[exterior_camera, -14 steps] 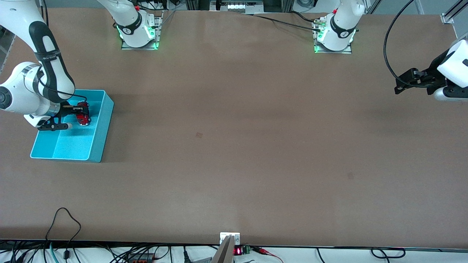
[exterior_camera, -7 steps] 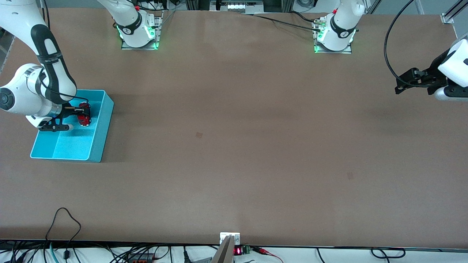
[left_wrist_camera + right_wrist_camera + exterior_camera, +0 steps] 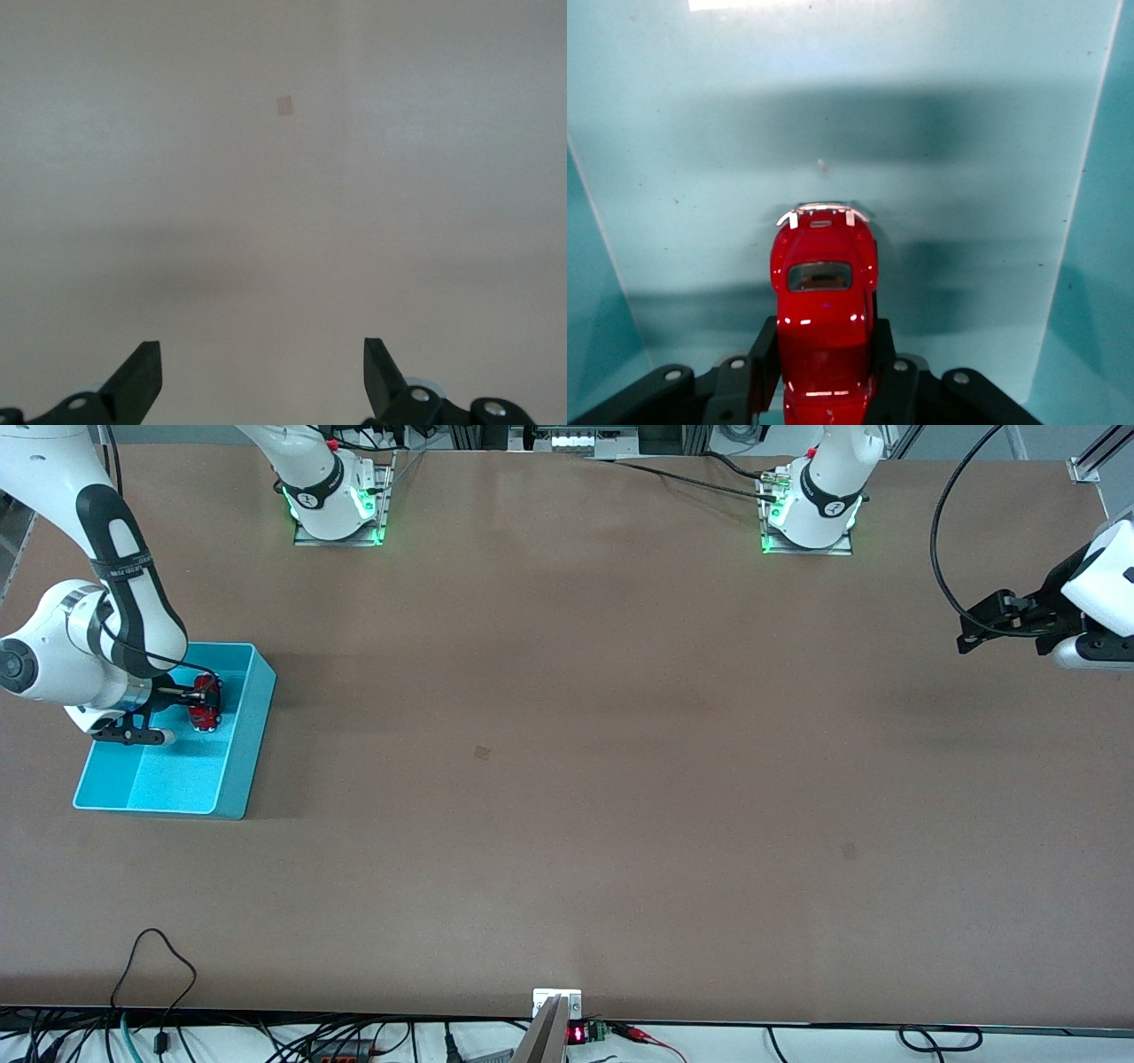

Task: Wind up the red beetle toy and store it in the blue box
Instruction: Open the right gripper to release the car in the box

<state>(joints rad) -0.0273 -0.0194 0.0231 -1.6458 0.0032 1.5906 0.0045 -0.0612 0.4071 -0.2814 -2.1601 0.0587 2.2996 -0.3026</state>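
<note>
Over the last second the right gripper [image 3: 197, 701] has eased a little lower and deeper into the blue box [image 3: 251, 731], its fingers [image 3: 764, 354] clamped on the red beetle toy [image 3: 205, 702]. By my reckoning the drop-off is close, with only the release left. I cannot tell whether the toy touches the box floor yet. The left gripper [image 3: 1005, 622] waits, fingers wide and empty, over the surface [image 3: 567, 779] at its own end.

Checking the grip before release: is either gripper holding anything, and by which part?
The right gripper holds the red beetle toy by its two sides, jaws shut on the body, inside the blue box. The left gripper waits open, holding nothing.
</note>
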